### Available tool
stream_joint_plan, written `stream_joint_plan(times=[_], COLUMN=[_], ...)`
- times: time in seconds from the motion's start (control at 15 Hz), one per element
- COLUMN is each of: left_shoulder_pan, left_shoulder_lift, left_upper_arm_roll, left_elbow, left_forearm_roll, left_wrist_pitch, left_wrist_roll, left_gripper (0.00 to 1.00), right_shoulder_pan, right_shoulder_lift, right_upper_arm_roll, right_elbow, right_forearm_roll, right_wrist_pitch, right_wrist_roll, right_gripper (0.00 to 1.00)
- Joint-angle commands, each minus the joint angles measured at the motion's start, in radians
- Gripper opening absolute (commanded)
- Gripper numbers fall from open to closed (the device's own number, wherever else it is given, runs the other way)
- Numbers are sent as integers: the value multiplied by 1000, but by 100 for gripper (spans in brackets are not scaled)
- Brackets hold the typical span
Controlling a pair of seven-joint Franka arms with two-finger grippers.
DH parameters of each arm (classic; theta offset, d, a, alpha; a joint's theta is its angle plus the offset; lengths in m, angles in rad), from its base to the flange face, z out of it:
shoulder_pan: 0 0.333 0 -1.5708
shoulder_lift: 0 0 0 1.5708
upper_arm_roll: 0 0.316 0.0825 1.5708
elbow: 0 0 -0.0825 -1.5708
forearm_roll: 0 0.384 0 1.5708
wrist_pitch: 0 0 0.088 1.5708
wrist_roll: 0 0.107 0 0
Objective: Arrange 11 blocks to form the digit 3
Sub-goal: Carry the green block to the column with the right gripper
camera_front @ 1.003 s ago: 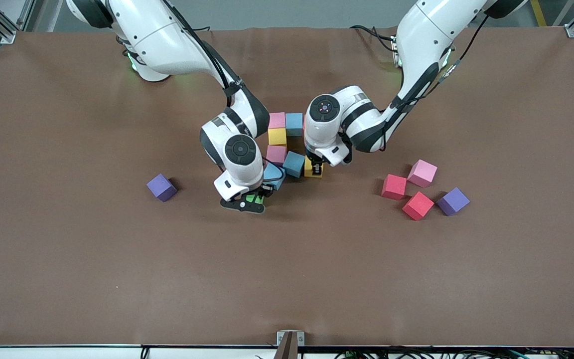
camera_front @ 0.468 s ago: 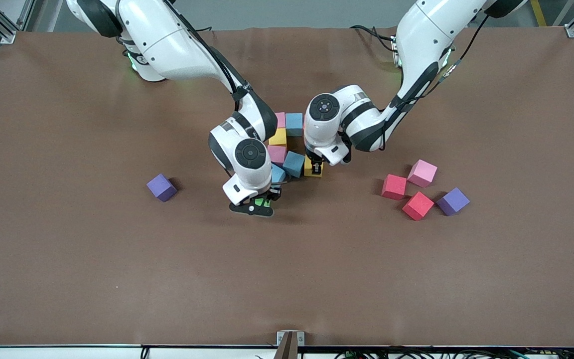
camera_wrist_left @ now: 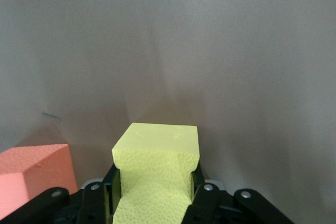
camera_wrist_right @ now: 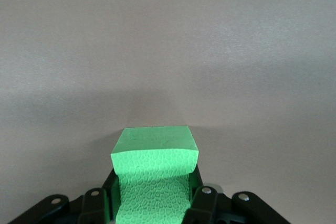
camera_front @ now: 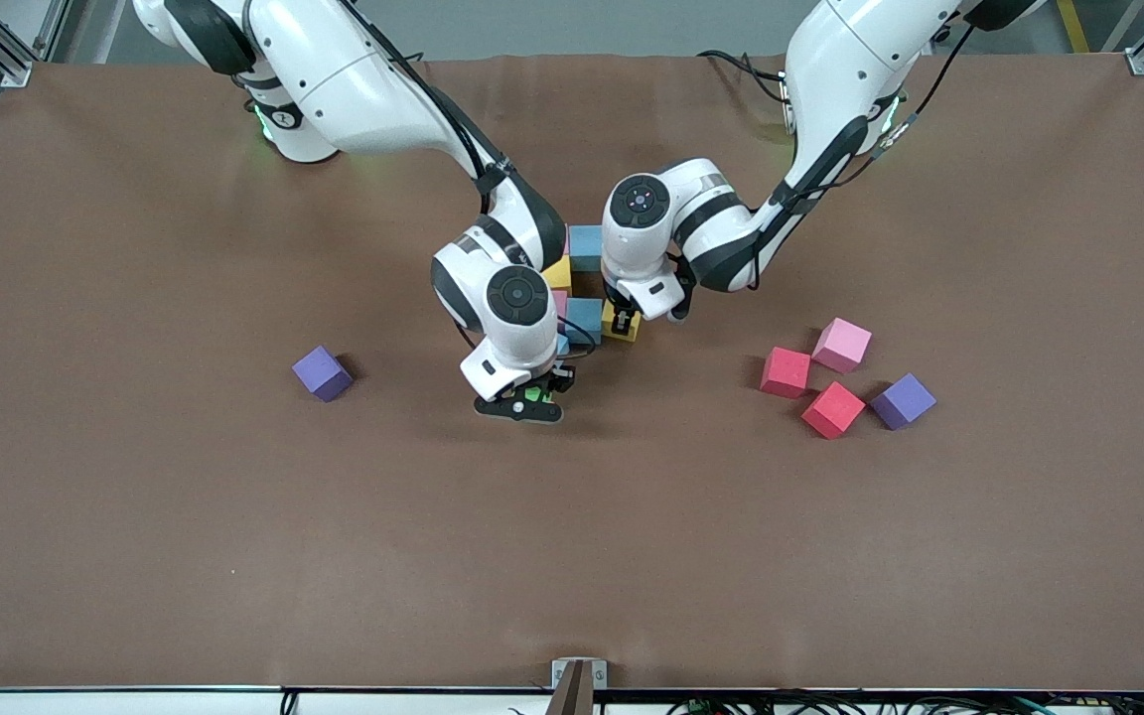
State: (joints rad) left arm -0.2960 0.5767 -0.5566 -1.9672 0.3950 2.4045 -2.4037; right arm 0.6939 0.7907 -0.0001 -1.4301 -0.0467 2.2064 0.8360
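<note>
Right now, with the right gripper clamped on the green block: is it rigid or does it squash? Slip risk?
Probably squashy: in the right wrist view the green block is pinched narrower between the fingers of the right gripper than at its free end. Its pebbled matte surface suggests foam, likely light. That texture probably grips well, so slipping seems unlikely.

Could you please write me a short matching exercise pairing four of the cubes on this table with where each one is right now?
Things:
1. green cube
2. yellow cube
3. lone purple cube
4. two red cubes

Places:
A. alone on the mat toward the right arm's end
B. clamped in the left gripper
C. clamped in the right gripper
D. beside a pink cube toward the left arm's end

Pairs: 1-C, 2-B, 3-A, 4-D
</note>
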Motion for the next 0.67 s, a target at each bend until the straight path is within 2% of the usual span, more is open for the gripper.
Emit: stream_joint_plan(times=[0.0,0.47,0.6], left_shoulder_pan=[12,50,57], left_shoulder_lift=[11,-8,-9], left_upper_arm_roll=[-16,-20,-19], left_elbow=[-82,-91,-87], left_forearm_roll=[-10,-11,-11], left_wrist_pitch=[2,2,4], left_wrist_roll=[20,-3,-69], left_gripper=[27,26,26], right_shoulder_pan=[10,16,26], right_shoulder_lift=[45,53,53], right_upper_arm_roll=[-3,-3,-3], right_elbow=[62,83,83], right_forearm_roll=[-1,1,2], right_wrist_pitch=[1,-5,-10], right_wrist_roll=[29,48,60], right_gripper=[0,0,0])
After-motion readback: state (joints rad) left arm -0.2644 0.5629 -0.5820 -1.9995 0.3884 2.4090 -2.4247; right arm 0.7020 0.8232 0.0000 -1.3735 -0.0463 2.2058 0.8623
